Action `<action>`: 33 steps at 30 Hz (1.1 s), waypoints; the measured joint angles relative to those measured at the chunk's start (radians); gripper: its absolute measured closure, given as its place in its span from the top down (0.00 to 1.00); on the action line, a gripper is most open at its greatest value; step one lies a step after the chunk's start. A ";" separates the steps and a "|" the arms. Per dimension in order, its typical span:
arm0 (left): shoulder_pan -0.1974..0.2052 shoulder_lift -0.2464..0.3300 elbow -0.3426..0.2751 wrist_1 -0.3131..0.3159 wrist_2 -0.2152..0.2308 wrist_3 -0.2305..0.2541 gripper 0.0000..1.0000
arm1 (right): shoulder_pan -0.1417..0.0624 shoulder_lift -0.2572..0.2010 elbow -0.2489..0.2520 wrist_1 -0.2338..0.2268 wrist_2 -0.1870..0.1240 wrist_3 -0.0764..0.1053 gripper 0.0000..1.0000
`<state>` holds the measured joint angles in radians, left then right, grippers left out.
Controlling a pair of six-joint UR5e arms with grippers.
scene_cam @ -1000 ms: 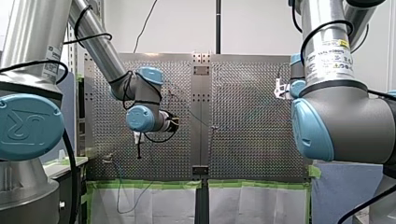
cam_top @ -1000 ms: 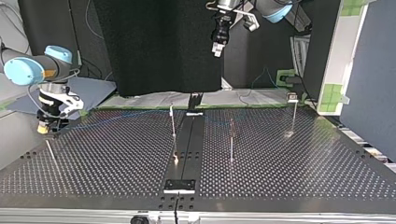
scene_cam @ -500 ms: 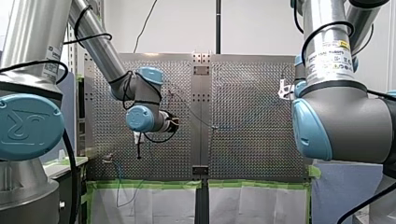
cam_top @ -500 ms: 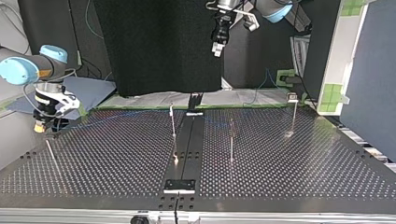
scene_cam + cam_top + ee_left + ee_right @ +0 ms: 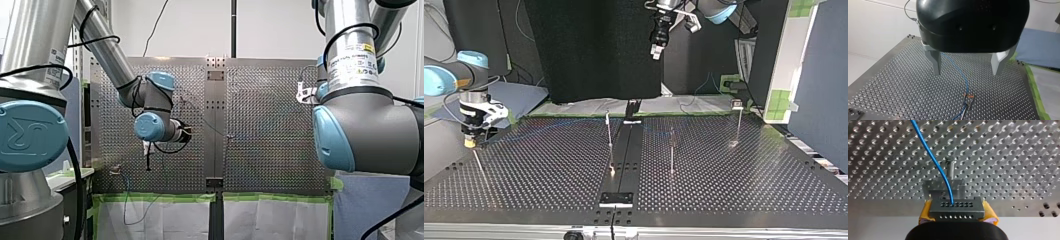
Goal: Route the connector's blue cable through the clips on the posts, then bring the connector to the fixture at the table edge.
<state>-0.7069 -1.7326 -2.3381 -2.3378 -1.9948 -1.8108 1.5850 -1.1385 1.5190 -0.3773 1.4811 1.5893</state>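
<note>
As high as before, right hand [image 5: 470, 142] clamps connector [image 5: 957, 208], half-hiding fixture [image 5: 931, 188]; left hand [image 5: 968, 66] fingers apart.

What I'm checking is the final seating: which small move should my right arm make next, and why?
Probably ease my right gripper slightly toward the fixture: its yellow pads clamp the connector, lined up just before it, blue cable running ahead.

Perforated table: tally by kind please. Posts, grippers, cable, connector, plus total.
Thin upright metal posts: 4
Two-finger grippers: 2, my left gripper and my right gripper
Thin blue cable: 1
Grey multi-hole connector block: 1
Total: 8
</note>
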 joint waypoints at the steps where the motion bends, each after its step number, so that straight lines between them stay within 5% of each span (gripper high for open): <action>1: 0.001 0.000 0.000 -0.002 0.002 -0.001 0.98 | -0.003 0.000 -0.003 0.000 -0.007 0.002 0.00; 17: 0.005 0.000 0.000 -0.004 0.021 -0.017 0.98 | -0.056 0.040 -0.010 -0.019 -0.152 -0.006 0.00; 33: 0.008 0.000 0.000 -0.004 0.017 -0.024 0.98 | -0.061 0.053 -0.010 -0.065 -0.280 -0.016 0.00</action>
<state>-0.6991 -1.7327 -2.3381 -2.3416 -1.9777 -1.8344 1.5238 -1.0853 1.5086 -0.4427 1.2008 1.5733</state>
